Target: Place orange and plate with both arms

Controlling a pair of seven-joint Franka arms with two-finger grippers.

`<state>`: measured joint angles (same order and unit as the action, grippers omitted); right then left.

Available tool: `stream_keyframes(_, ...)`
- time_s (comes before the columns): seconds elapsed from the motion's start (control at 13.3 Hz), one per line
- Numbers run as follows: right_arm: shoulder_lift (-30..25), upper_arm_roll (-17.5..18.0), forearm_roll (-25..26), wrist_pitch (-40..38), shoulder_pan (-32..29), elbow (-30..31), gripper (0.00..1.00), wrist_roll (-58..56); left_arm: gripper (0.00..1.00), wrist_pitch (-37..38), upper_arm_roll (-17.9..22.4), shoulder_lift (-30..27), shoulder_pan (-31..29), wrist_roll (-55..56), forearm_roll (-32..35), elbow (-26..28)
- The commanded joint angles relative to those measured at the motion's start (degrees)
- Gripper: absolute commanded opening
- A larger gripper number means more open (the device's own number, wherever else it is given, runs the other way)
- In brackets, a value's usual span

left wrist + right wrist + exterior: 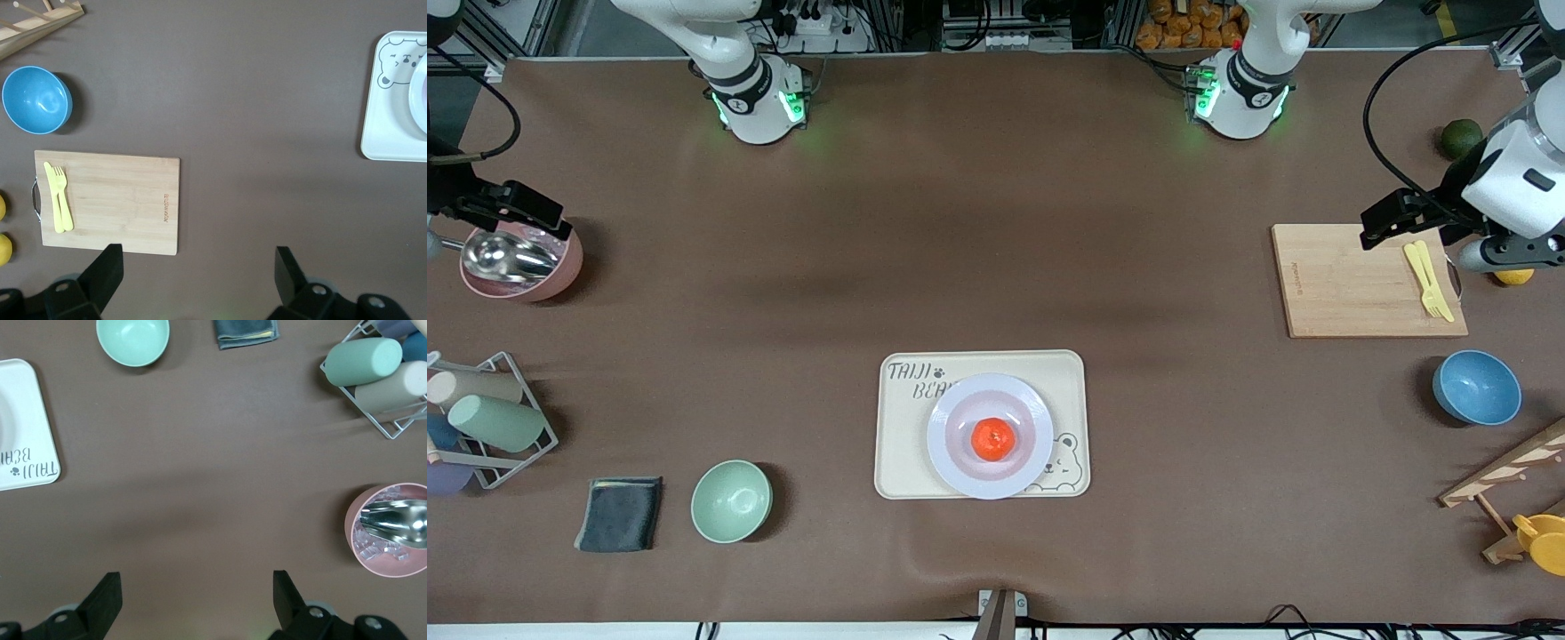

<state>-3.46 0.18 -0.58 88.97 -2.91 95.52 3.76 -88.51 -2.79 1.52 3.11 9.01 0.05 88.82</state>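
orange: glossy red-orange, centred on plate | plate: pale lavender, flat on bear tray

Left arm: rises from its base, then comes back into the front view at the left arm's end of the table, its white wrist held high in the air.
Left gripper: fingers spread wide apart — nothing between them.
Right arm: leaves the front view from its base and returns at the right arm's end of the table; only its dark hand shows.
Right gripper: fingers parted wide — nothing held, pointing down at the table.
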Motion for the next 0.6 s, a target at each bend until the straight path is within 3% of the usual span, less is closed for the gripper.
stream_keyframes(0.0,-0.9,0.0,0.2,-0.8,2.1,-0.6,1.0,-0.2,1.0,-0.2,0.2,-0.3,0.0,-0.8,-0.2,-2.1)
stream_keyframes(0.52,-1.1,-0.1,0.7,-0.7,3.4,-0.2,1.0,0.5,1.0,0.4,0.2,-0.3,-0.2,-0.9,2.6,-3.0)
